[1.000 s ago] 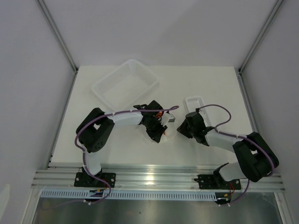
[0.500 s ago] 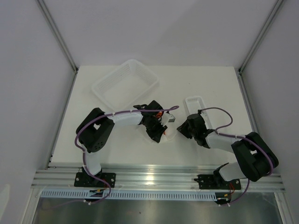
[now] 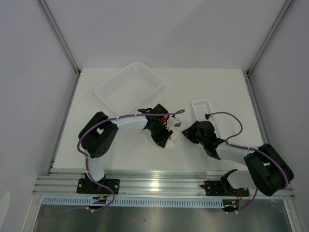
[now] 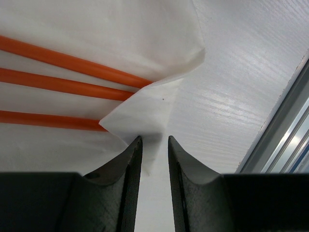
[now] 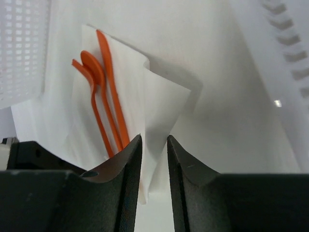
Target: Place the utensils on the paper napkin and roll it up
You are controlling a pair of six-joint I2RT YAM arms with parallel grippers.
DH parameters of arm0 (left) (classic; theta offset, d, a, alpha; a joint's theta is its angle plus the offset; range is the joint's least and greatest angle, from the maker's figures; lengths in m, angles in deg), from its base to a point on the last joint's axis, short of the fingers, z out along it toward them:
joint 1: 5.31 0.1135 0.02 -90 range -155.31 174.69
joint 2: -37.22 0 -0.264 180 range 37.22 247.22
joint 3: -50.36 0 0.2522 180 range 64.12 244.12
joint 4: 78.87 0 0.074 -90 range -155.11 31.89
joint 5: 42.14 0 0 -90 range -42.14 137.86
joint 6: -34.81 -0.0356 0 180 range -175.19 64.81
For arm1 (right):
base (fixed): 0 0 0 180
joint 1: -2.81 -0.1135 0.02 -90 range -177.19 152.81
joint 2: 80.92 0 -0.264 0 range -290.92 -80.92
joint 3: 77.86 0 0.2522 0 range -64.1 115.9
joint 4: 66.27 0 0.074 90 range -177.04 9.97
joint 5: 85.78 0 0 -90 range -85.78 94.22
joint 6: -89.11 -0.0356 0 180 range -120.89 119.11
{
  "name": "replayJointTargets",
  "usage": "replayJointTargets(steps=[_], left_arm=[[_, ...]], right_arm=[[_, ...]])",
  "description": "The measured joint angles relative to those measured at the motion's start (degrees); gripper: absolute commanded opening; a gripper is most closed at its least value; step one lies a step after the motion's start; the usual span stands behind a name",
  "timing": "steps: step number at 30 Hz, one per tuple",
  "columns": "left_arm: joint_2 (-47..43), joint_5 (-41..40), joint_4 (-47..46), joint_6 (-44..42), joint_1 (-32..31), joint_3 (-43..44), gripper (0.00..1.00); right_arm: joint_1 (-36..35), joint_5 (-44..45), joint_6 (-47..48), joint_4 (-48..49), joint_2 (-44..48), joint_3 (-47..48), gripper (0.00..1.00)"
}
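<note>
The paper napkin (image 3: 175, 140) lies on the table between my two grippers. Three orange-red utensils (image 5: 104, 96) lie side by side on it, one with a round spoon head. In the left wrist view their handles (image 4: 63, 60) run under a folded-over napkin corner (image 4: 145, 111). My left gripper (image 4: 154, 137) is at that corner, its jaws a narrow gap apart with the paper's edge between the tips. My right gripper (image 5: 153, 136) straddles the raised napkin flap (image 5: 159, 96) with a similar narrow gap. In the top view the left gripper (image 3: 164, 135) and the right gripper (image 3: 187, 134) flank the napkin.
A large white mesh basket (image 3: 129, 87) stands at the back left, and its edge shows in the right wrist view (image 5: 21, 48). A narrow white plastic tray (image 3: 202, 107) lies behind the right gripper. The aluminium rail (image 4: 285, 125) runs along the table's near edge.
My right arm has raised its gripper a little and turned it slightly at the napkin's right edge. The left arm has not moved.
</note>
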State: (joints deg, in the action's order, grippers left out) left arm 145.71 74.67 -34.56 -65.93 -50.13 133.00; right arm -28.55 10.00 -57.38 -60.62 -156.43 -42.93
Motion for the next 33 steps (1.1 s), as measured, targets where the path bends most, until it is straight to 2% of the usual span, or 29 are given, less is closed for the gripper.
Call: replayJointTargets(steps=[8,10,12,16,20,24,29,33], left_arm=[[-0.1,0.0,-0.1,-0.3,0.0,-0.1,0.33],[-0.1,0.0,-0.1,-0.3,0.0,-0.1,0.32],[-0.1,0.0,-0.2,-0.3,0.0,-0.2,0.32],[-0.1,0.1,-0.2,-0.3,0.0,-0.2,0.32],[-0.1,0.1,-0.3,-0.3,0.0,-0.2,0.32],[-0.1,0.1,-0.3,-0.3,0.0,-0.2,0.32],[-0.2,0.2,-0.4,-0.3,0.0,-0.3,0.32],[-0.2,0.3,-0.4,-0.3,0.1,-0.3,0.32]], right_arm=[[0.2,-2.7,2.2,2.0,0.1,0.0,0.3],[0.4,-2.8,2.5,1.7,1.3,-0.5,0.33],[0.7,-2.8,2.9,0.3,3.5,-0.7,0.41],[1.5,-2.7,4.0,-3.8,9.0,-0.7,0.42],[1.7,-1.6,4.4,-9.5,14.2,-0.7,0.34],[1.8,-1.0,4.0,-12.4,16.1,-1.8,0.0],[1.9,-1.3,1.9,-11.3,12.8,-5.9,0.0],[1.9,-2.2,-0.4,-5.9,7.4,-7.2,0.0]])
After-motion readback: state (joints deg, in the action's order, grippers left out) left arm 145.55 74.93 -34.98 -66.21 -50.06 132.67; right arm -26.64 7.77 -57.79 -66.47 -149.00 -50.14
